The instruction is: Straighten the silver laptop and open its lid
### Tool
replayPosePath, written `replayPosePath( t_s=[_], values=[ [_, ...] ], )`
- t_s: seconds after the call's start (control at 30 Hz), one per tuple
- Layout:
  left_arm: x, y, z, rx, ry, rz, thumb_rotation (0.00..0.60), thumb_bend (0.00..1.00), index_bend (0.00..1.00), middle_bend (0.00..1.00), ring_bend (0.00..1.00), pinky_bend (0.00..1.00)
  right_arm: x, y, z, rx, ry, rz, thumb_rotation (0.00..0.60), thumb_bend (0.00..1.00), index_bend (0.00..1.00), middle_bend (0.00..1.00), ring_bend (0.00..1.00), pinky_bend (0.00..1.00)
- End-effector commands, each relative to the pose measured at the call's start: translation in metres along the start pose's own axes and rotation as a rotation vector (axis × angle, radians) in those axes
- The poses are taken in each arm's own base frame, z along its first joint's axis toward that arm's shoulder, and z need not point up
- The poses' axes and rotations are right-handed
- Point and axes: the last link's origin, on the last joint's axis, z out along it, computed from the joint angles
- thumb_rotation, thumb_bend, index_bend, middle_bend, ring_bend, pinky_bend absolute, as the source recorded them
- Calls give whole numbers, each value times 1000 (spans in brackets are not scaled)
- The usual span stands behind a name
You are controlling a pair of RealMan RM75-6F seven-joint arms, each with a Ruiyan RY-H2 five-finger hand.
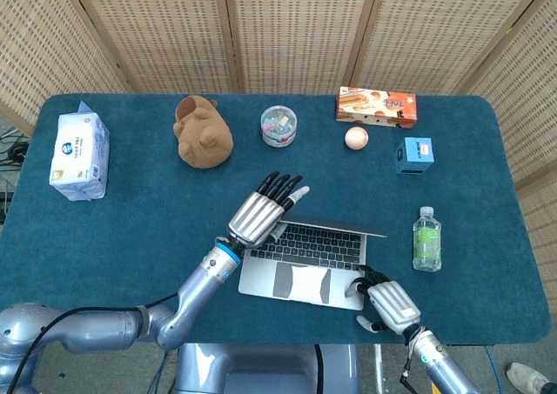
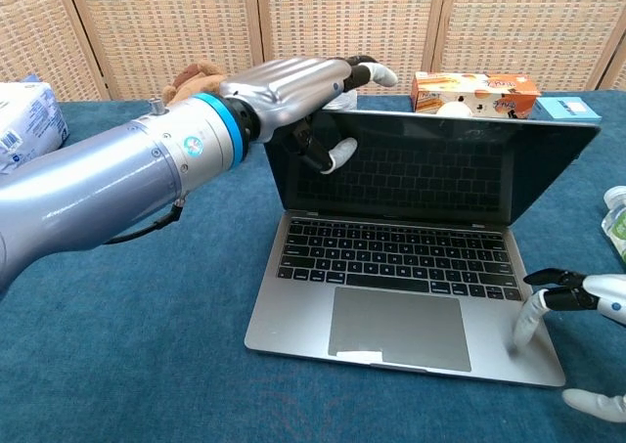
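Observation:
The silver laptop [image 1: 305, 259] lies near the table's front edge with its keyboard [image 2: 391, 257] showing. Its lid [image 2: 440, 169] stands raised, close to upright, with the dark screen facing me. My left hand [image 2: 293, 86] grips the lid's top left corner: the fingers reach over the top edge and the thumb presses on the screen side. In the head view the left hand [image 1: 261, 213] sits above the laptop's back left corner. My right hand [image 2: 577, 306] is at the front right corner of the base, one fingertip pressing down on the palm rest; the same right hand [image 1: 387, 303] shows at the table's edge.
Along the back of the blue table stand a tissue pack [image 1: 78, 155], a brown plush bear [image 1: 203, 133], a clear tub [image 1: 278, 124], a snack box [image 1: 376, 105], a pale ball [image 1: 356, 137] and a blue box [image 1: 415, 154]. A water bottle [image 1: 426, 237] stands right of the laptop.

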Motion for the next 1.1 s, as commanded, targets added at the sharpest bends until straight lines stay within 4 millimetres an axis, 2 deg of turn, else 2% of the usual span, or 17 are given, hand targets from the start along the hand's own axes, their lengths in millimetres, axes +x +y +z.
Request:
replayPosePath(
  t_s=[0.03,0.37,1.1],
  values=[
    [2,-3,2,10,1,1,600,535,64,0,0,0,-1,0,0,-1,2,-9,600,349,343,302,35,155],
    [8,-17,9,58,2,-9,600,535,63,0,0,0,-2,-1,0,-4,3,-23,600,356,342,301,35,152],
    [22,-72,28,245,-11,-6,600,534,59,0,0,0,1,-2,-1,-12,7,-31,600,363,342,302,35,143]
  ],
)
